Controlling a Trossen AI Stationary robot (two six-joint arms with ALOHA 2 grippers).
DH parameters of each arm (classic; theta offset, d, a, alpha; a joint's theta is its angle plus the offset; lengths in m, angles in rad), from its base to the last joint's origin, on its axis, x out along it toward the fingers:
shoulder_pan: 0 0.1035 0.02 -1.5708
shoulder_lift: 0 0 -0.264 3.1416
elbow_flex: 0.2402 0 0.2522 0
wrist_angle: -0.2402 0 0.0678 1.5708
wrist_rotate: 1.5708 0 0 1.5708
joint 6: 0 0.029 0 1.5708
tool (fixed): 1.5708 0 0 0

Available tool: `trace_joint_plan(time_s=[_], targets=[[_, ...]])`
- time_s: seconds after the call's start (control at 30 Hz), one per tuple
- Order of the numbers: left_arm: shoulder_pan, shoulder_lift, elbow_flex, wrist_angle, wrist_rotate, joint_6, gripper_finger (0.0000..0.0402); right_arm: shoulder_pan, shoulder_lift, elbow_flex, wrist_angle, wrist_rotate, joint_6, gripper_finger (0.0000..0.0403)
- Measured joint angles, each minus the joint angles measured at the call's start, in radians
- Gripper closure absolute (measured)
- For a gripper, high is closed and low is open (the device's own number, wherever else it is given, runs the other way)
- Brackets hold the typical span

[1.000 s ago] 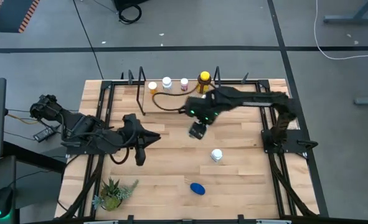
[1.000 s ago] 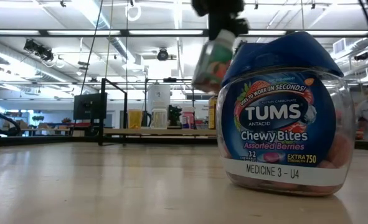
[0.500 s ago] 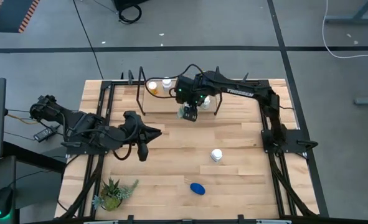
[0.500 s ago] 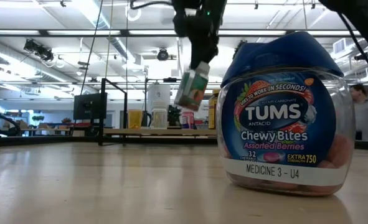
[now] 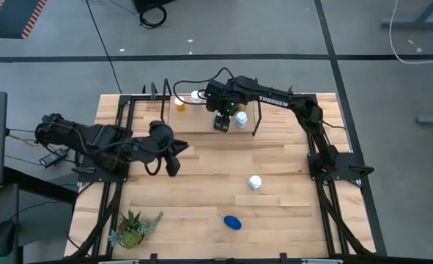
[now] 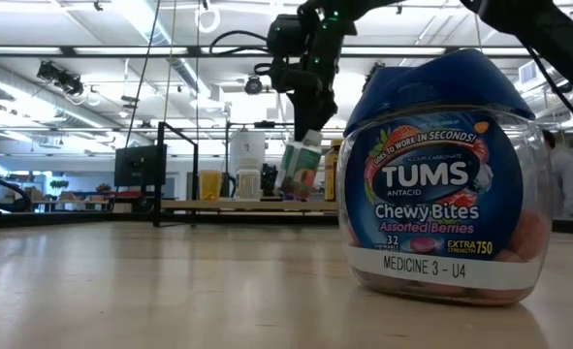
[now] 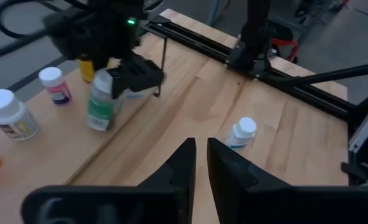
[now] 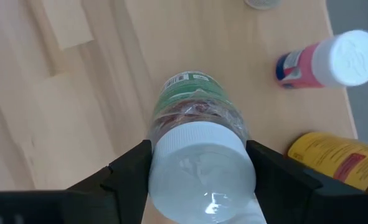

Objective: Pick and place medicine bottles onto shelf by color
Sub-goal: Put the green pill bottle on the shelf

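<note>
Tums bottle point(image 6: 444, 174), blue-capped, stands nearest the low camera on the table point(image 5: 201, 183), seen from above as a small blue shape near the front edge. Behind it a white-capped bottle point(image 5: 255, 182) stands alone mid-table. Left gripper point(image 5: 174, 155) hovers over the left side of the table, fingers point(image 7: 180, 165) nearly together and empty. Farther back, right gripper point(image 5: 221, 117) clamps a clear bottle point(image 8: 196, 134) by its white cap, hanging tilted just above the shelf point(image 5: 201, 123). On the shelf stand an orange bottle point(image 5: 179, 103), a white one point(image 5: 195, 96), a pink-labelled one point(image 8: 324, 62) and a yellow one point(image 8: 333, 158).
</note>
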Motion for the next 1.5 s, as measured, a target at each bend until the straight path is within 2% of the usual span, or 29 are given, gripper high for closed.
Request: trace_joint_plan(time_s=[0.33,0.77,1.23,1.5], targets=[[0.024,-0.011,0.0,-0.01,0.001,-0.02,0.0359,-0.057,0.003,0.0,0.04,-0.014,0.0,0.0148],[0.063,-0.011,0.0,-0.008,0.0,-0.021,0.0361,-0.057,0.003,0.0,0.043,-0.034,0.009,0.0145],[0.063,-0.011,0.0,-0.007,0.0,-0.02,0.035,-0.063,0.002,0.0,0.045,-0.034,0.031,0.0081],[0.063,-0.011,0.0,-0.007,0.0,-0.021,0.0351,-0.063,0.001,0.0,-0.007,-0.034,0.039,0.0081]])
